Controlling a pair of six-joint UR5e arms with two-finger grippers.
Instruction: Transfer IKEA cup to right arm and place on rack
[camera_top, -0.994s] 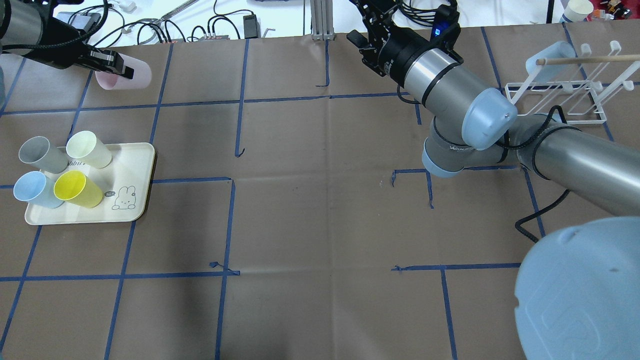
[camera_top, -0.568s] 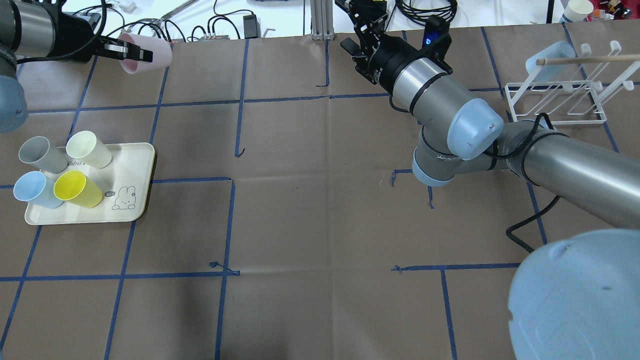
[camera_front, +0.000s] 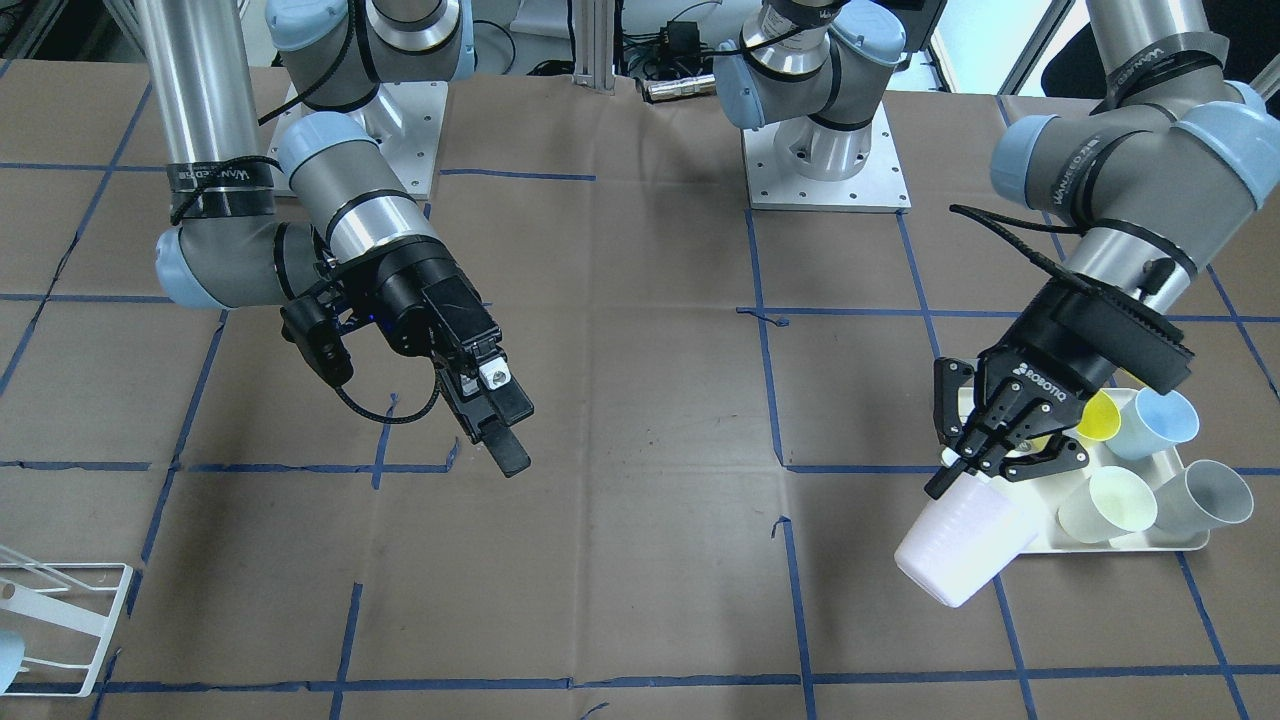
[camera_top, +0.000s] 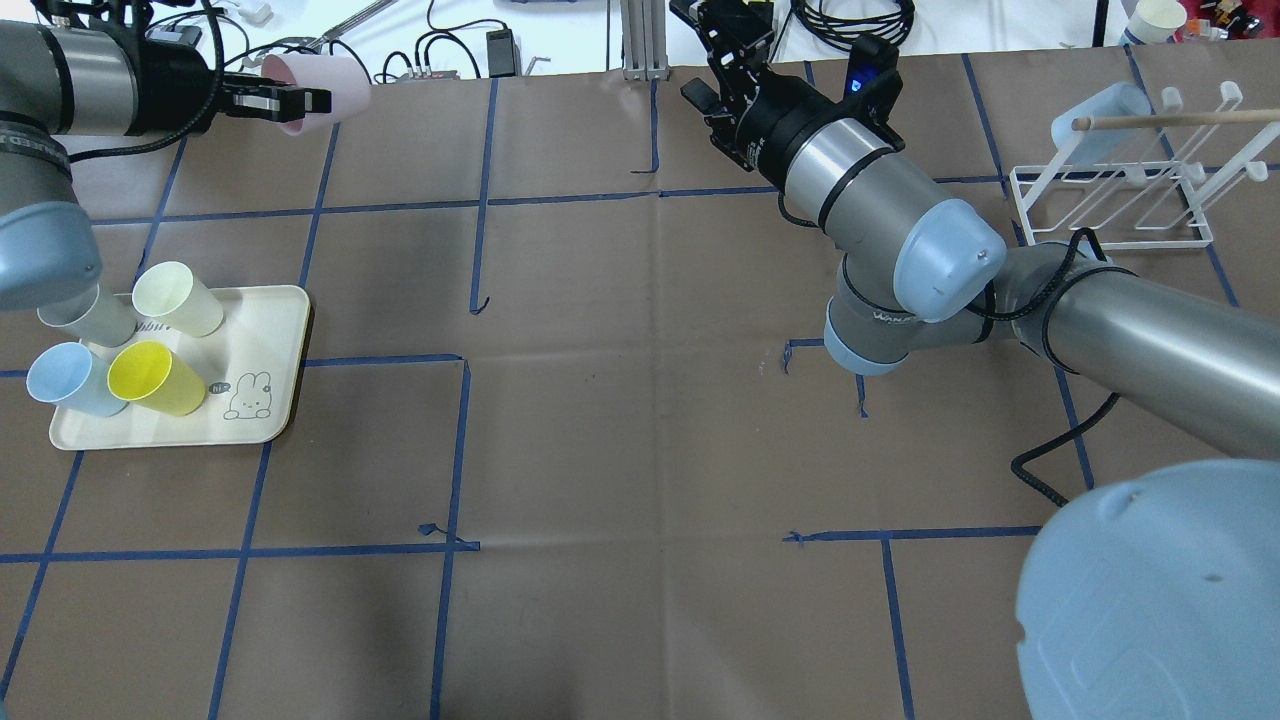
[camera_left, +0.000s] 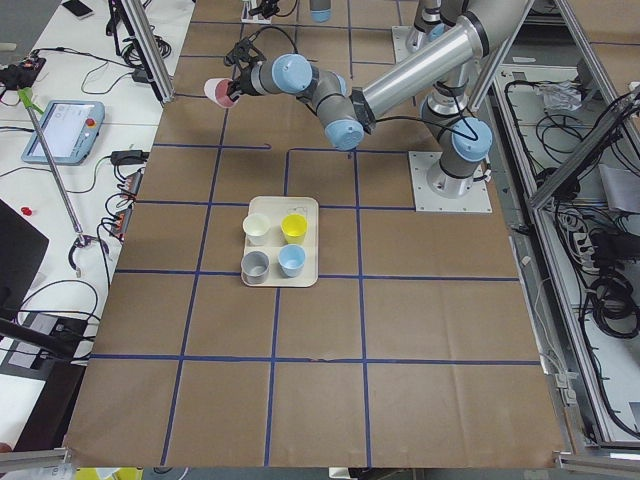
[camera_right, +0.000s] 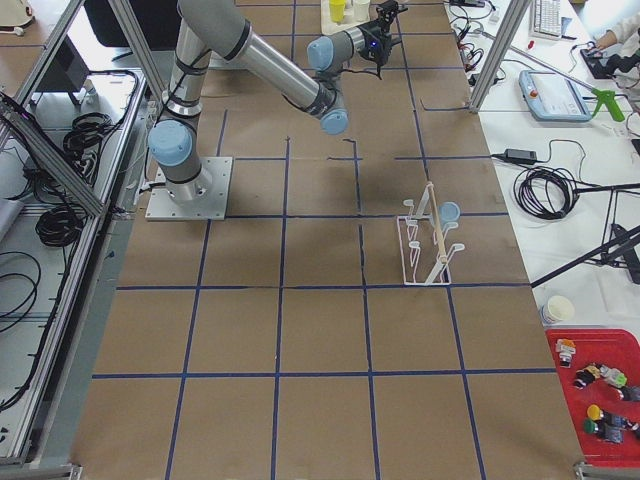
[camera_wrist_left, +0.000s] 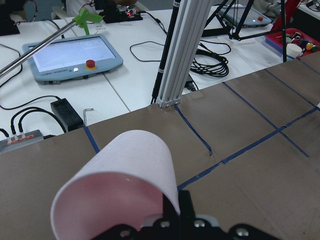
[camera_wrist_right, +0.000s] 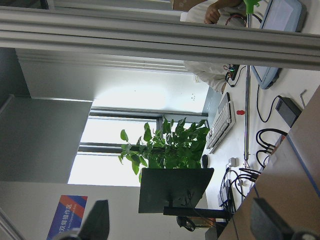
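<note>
Upper left in the overhead frame, the jaws of the left arm pinch the pink cup by its rim, holding it sideways above the worktop, base toward the right arm, whose jaws stand open at upper centre, likely to receive it.

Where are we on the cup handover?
Done: the left hand is shut on the pink cup, clear of the tray; a blue cup already sits on the rack. In hand: the approach; the open right hand is well apart from the cup. Left: the handover, then racking it.
</note>
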